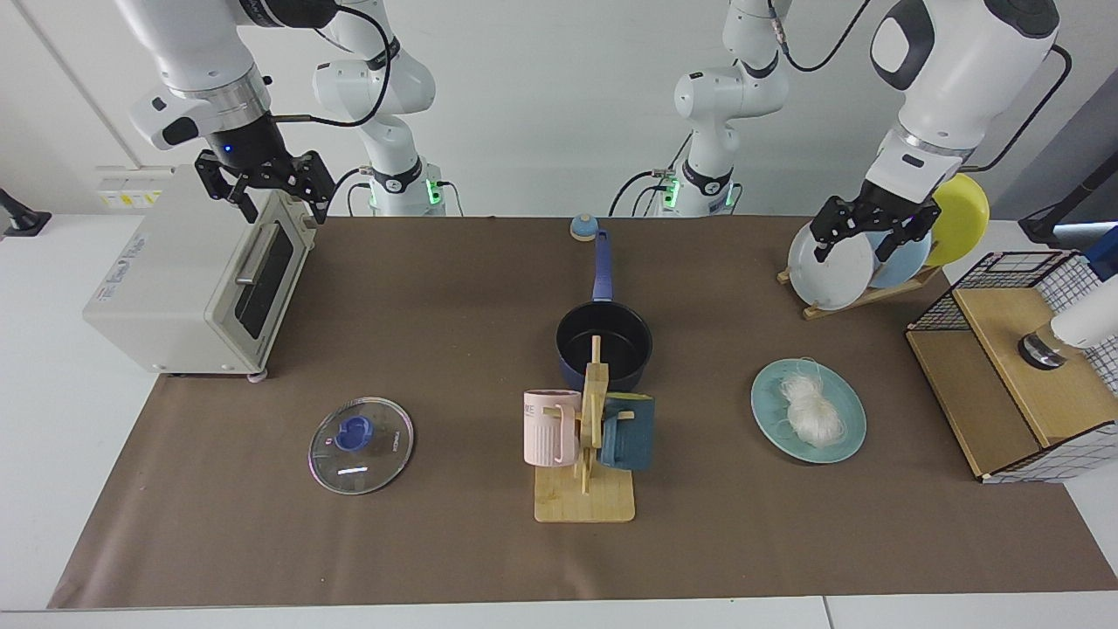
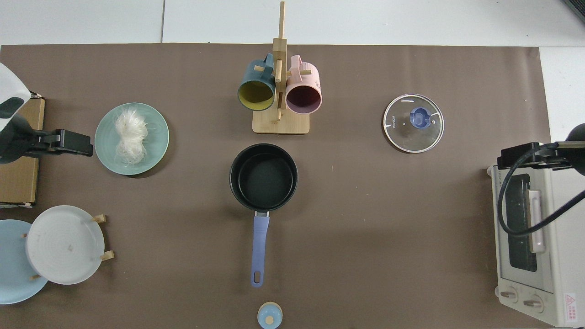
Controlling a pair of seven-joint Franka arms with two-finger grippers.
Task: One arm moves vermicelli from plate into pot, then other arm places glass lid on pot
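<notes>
The vermicelli (image 1: 812,411) (image 2: 130,135) lies in a white bundle on the pale teal plate (image 1: 773,393) (image 2: 155,137). The dark blue pot (image 1: 603,345) (image 2: 265,176) stands mid-table with nothing inside, its handle pointing toward the arm bases. The glass lid (image 1: 361,445) (image 2: 413,122) lies flat on the mat, blue knob up. My left gripper (image 1: 852,253) (image 2: 68,142) hangs open, high in front of the dish rack and above the teal plate. My right gripper (image 1: 286,214) (image 2: 521,155) hangs open, high beside the toaster oven's front, a little behind the lid.
A wooden mug tree (image 1: 585,454) with a pink and a dark blue mug stands just in front of the pot. A toaster oven (image 1: 192,279) sits near the right arm. A dish rack (image 1: 834,266) with white, blue and yellow plates and a wire-and-wood box (image 1: 1022,367) are near the left arm. A small blue knob-like object (image 1: 583,227) lies beyond the pot handle.
</notes>
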